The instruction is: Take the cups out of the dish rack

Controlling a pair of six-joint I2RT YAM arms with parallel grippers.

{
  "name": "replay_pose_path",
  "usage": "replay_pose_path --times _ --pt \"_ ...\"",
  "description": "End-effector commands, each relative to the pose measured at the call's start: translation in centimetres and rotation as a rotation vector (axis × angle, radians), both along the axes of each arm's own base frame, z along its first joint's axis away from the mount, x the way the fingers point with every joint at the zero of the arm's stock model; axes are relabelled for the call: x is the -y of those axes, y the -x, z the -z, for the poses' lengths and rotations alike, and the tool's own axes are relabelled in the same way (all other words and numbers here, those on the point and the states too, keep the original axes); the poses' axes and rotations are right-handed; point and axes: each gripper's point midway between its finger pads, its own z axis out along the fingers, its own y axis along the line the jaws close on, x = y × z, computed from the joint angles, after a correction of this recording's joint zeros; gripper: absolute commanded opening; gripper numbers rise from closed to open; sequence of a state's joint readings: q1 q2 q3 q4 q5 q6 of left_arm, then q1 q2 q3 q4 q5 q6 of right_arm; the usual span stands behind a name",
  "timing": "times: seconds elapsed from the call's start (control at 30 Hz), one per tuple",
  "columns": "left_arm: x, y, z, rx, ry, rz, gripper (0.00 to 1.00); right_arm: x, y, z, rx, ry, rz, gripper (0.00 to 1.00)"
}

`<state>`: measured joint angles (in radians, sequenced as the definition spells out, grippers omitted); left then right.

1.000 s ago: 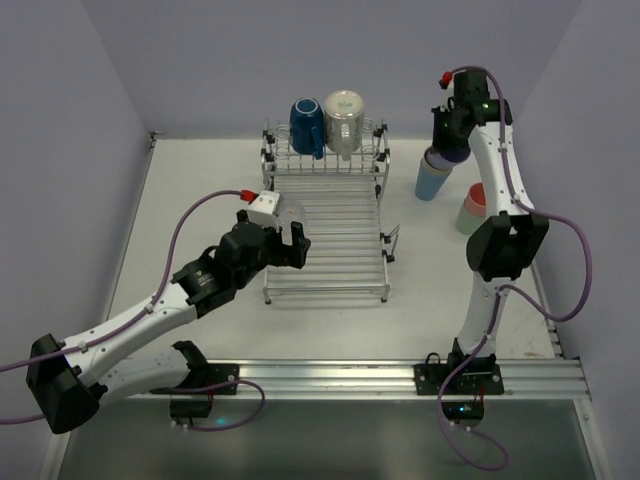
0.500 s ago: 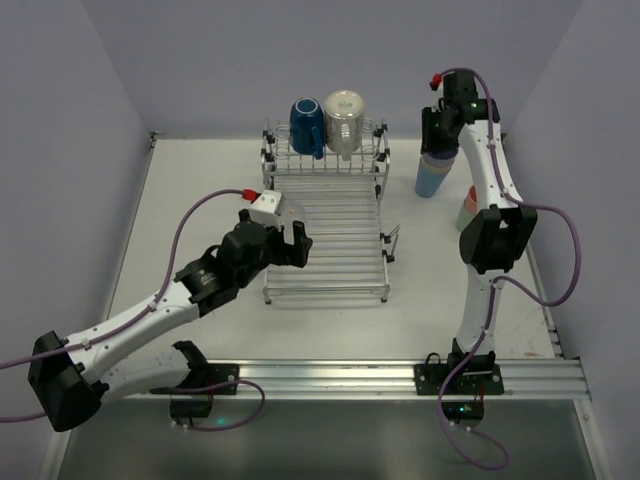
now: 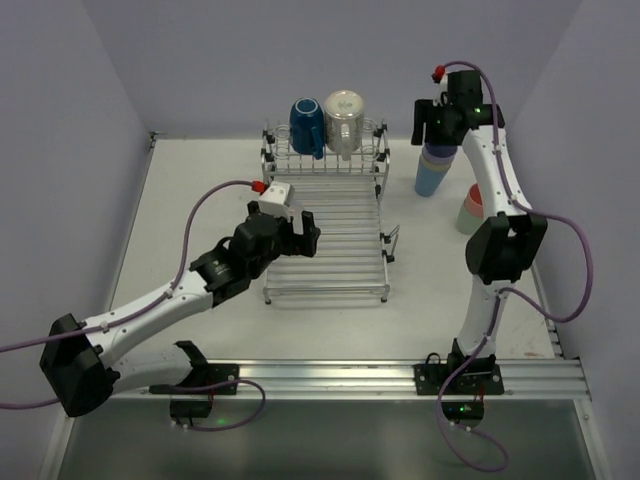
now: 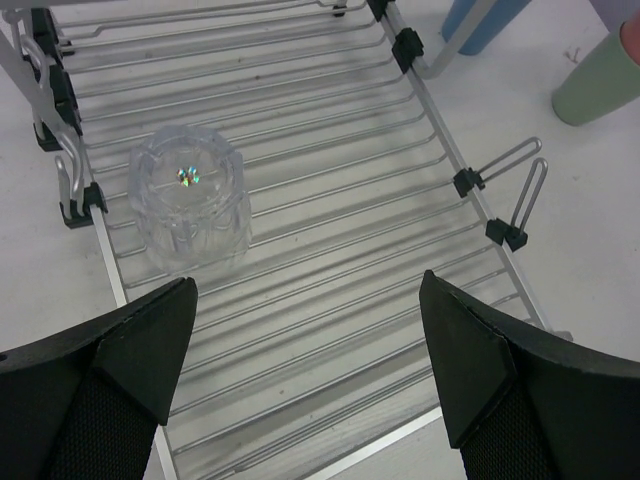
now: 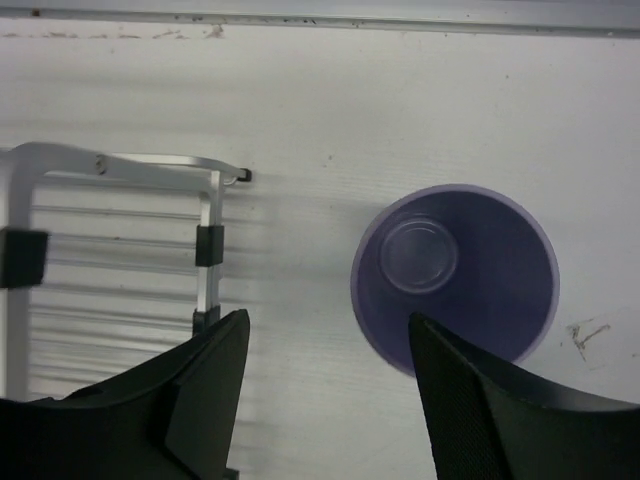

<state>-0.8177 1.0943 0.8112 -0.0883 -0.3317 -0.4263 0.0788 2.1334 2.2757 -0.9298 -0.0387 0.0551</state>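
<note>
Left hand [image 4: 308, 305] open above rack [image 4: 350, 190]. Clear cup [image 4: 188, 205] sits inverted on it, at the hand's 10 o'clock.

Next: shift toward 10, straddle cup, descend, close gently on ribbed wall.

Right hand [image 5: 328, 335] open over lavender cup [image 5: 455, 270], which is off the rack on surface [image 5: 300, 100]. It probably nests in a blue cup [image 3: 430, 182]; stack count unclear.

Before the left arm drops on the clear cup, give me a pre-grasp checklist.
1. Left claw open, empty: ok.
2. Clear cup in the left wrist view, upside down on the dish rack slats: ok.
3. Claw centred on the cup: not ok, the cup sits off to one side, ahead of one finger.
4. Finger room between cup and the rack's side rail: cannot tell.
5. Right claw open above the lavender cup, off the rack: ok.
6. Rack unloaded: not ok, dark-blue mug and whitish mug sit in the raised tier.
</note>
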Motion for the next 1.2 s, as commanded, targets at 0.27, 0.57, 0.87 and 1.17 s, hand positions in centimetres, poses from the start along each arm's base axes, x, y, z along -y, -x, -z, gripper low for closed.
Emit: replay_pose_path --times 0.27,0.57,0.87,1.17 --pt "-1.0 -6.7 -1.7 0.118 0.022 -0.219 1.0 -4.5 11.7 -21.0 0.698 -0.361 -0.146 0.87" --pt "-1.4 -10.5 3.3 0.112 -0.095 -0.234 1.0 -7.9 20.8 -17.5 0.717 -0.649 -0.273 0.89" --pt "-0.4 -12.8 5.7 0.091 -0.144 -0.224 1.0 -9.3 24.8 -16.9 0.71 -0.712 -0.346 0.88" --pt "-0.4 -11.7 3.7 0.141 -0.078 -0.183 0.57 -11.9 26.2 -11.7 0.612 -0.829 -0.379 0.81"
